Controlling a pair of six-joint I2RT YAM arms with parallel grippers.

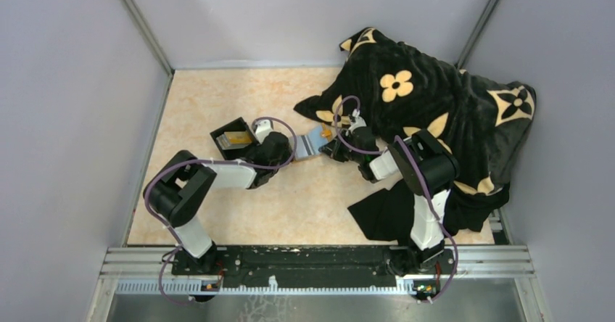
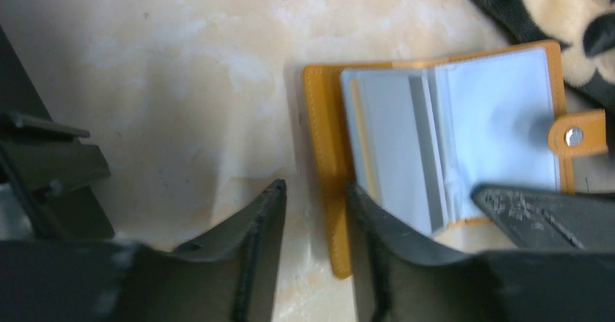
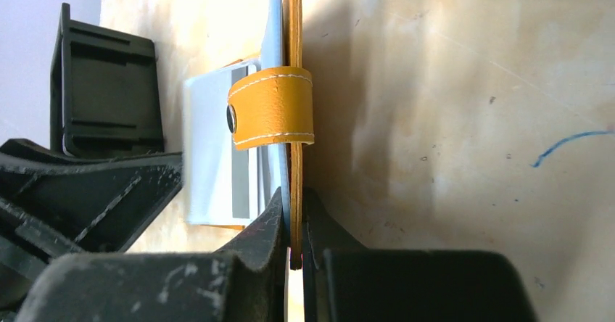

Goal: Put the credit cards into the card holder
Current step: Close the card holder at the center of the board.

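Holder spot: card holder (image 2: 323,141) lay open on the surface (image 2: 181,61), between both arms and near the black box (image 1: 217,135).
Right fingers (image 3: 265,235): pinched shut on the orange cover's edge, just below the snap strap (image 3: 272,108).
Left fingers (image 2: 257,228): partway apart and not clamping anything I could see. The holder's spine edge sat in the gap between them.
Key relation: spine ran lengthwise along my left fingers' reach, with the pockets fanning off to the right. So imo the left arm was best placed to pin that cover.
Cards: several golden-tan and grey credit cards (image 1: 236,140) sat in the black box, left of my left fingers. Couldn't tell if any pocket held one.
Materials: stitched leathery orange-tan cover, slick pale-blue plastic pockets, metal snap. Marbled beige surface, fuzzy black flower blanket (image 1: 435,97) off right.
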